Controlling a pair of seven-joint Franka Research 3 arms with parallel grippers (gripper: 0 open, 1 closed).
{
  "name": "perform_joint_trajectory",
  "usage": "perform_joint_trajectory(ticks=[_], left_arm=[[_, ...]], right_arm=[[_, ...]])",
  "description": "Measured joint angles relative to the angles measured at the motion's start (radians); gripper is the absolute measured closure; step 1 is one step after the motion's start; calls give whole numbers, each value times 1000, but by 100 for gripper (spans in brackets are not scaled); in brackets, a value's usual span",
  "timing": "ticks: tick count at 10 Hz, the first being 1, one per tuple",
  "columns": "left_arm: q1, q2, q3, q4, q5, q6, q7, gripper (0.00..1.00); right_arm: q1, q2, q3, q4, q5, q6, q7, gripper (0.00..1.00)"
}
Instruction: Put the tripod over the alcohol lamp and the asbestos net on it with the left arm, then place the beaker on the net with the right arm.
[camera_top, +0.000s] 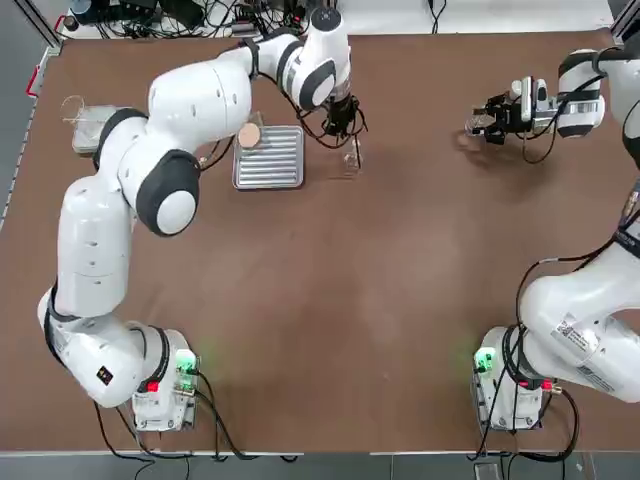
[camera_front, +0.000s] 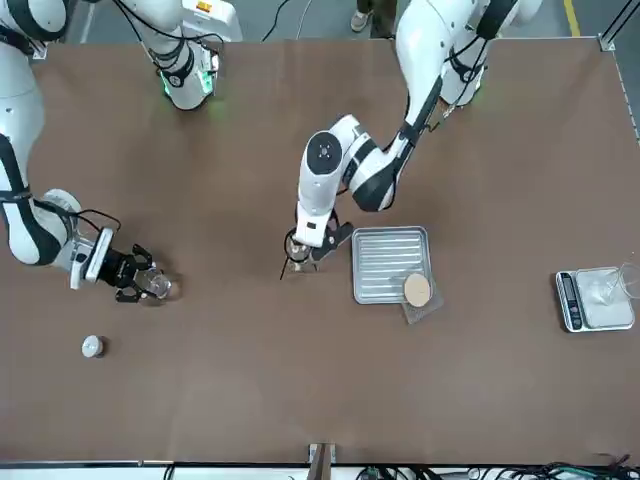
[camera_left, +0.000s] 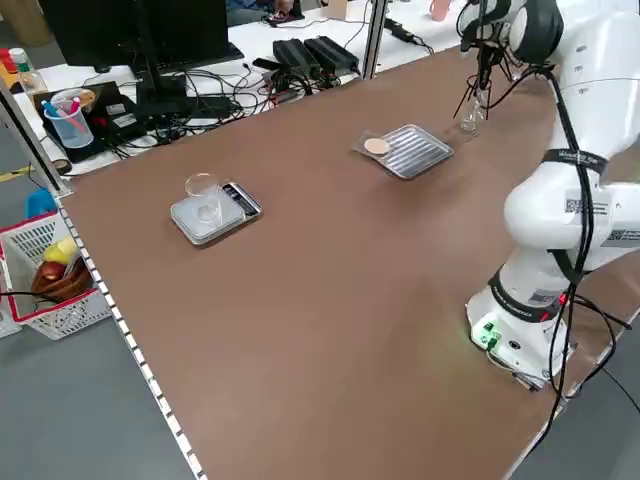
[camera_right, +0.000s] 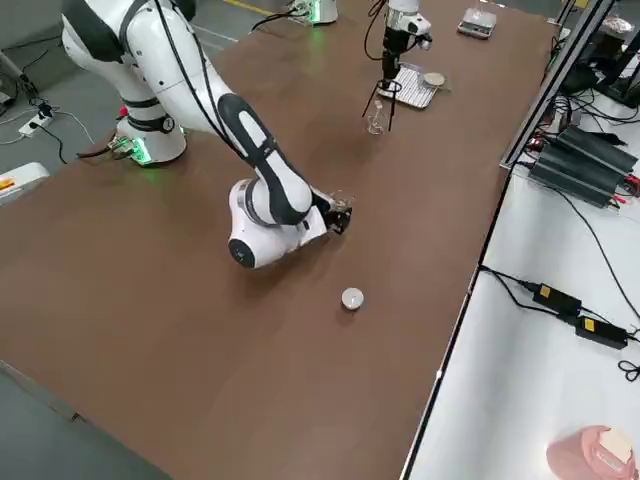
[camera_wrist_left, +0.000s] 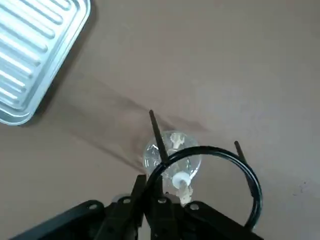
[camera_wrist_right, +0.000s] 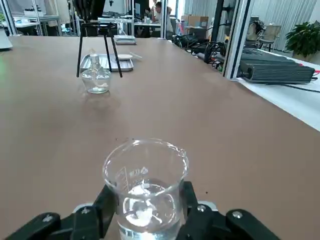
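My left gripper (camera_top: 342, 118) is shut on the ring of the black wire tripod (camera_wrist_left: 210, 172), holding it over the clear alcohol lamp (camera_wrist_left: 172, 159). The thin legs straddle the lamp (camera_wrist_right: 96, 78), and their tips look slightly off the table. The asbestos net (camera_top: 250, 135), with its tan disc, lies at the far corner of the ribbed silver tray (camera_top: 268, 160). At the far right of the table my right gripper (camera_top: 490, 125) is shut on the clear beaker (camera_wrist_right: 145, 185), low over the table. The beaker (camera_front: 155, 287) stays upright.
A grey scale carrying a clear beaker (camera_top: 88, 125) sits at the far left. A small white cap stands beyond my right gripper near the far edge. Cables and power units lie past the table's far side.
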Motion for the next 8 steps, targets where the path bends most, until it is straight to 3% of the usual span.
perform_joint_trajectory(ticks=[8], left_arm=[[-21, 25, 0, 1, 0, 17, -11, 92]], right_arm=[[14, 0, 0, 0, 0, 0, 0, 42]])
